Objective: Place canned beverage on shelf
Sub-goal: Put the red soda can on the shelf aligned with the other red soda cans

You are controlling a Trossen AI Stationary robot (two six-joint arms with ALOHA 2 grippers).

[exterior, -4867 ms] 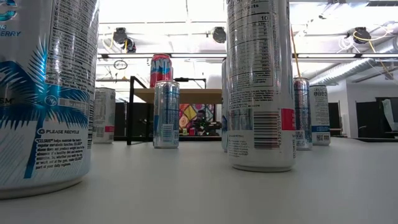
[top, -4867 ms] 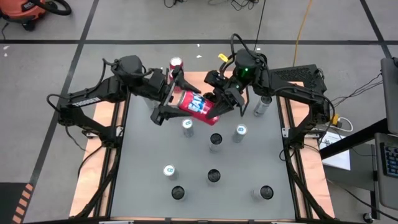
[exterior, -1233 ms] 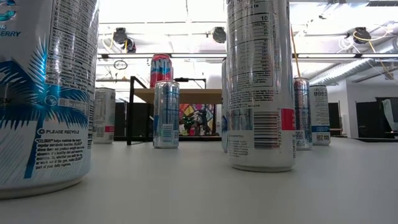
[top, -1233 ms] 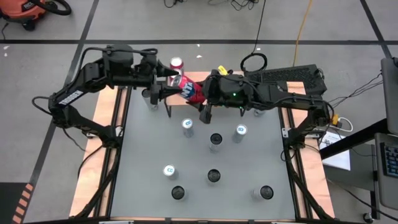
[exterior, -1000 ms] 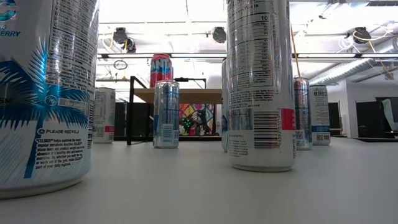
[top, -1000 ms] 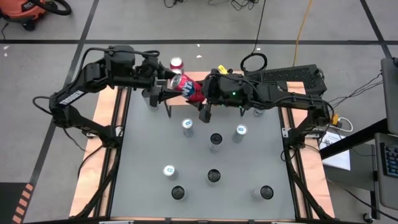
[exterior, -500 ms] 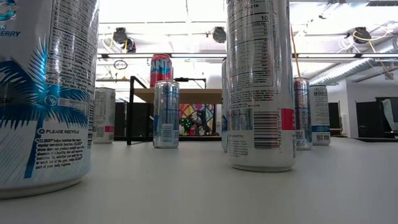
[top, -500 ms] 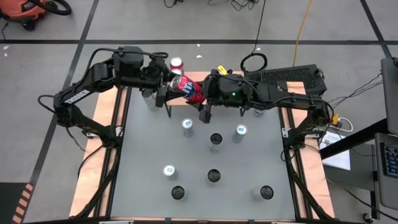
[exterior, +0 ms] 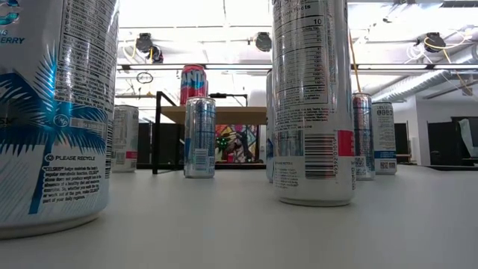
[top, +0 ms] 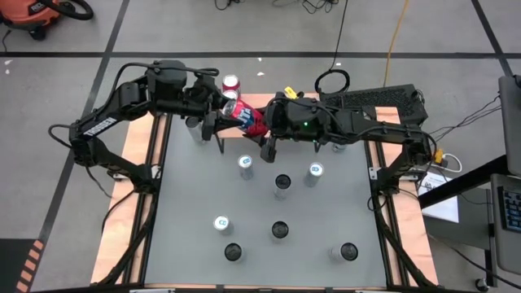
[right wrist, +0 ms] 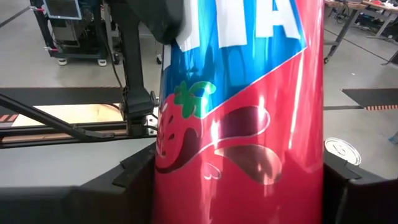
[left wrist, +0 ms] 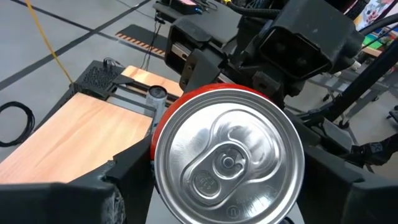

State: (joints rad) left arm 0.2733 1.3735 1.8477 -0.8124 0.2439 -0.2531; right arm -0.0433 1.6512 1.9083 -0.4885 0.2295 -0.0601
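While a red can [top: 246,119] printed with a strawberry, a blue band and large white letters is held on its side above the back of the table [top: 187,236], it is gripped from both ends of the scene: the right gripper [top: 262,122] is closed around its body, and the left gripper [top: 218,109] is met at its top end. In the left wrist view the silver lid with its pull tab [left wrist: 227,163] is seen face on between the two dark fingers [left wrist: 115,180], which are set against its sides. In the right wrist view the lettering is cut off and only the fragment "TA" can be made out on the can [right wrist: 239,112]. The shelf [exterior: 211,114] is seen in the low view at the far end of the table, with another red can [exterior: 193,84] stood upright on its wooden top. Slim silver cans are scattered upright across the table; on the nearest one [exterior: 56,112] "PLEASE RECYCLE" can be read beside a blue palm design, and a barcode is carried by the next one [exterior: 312,101].
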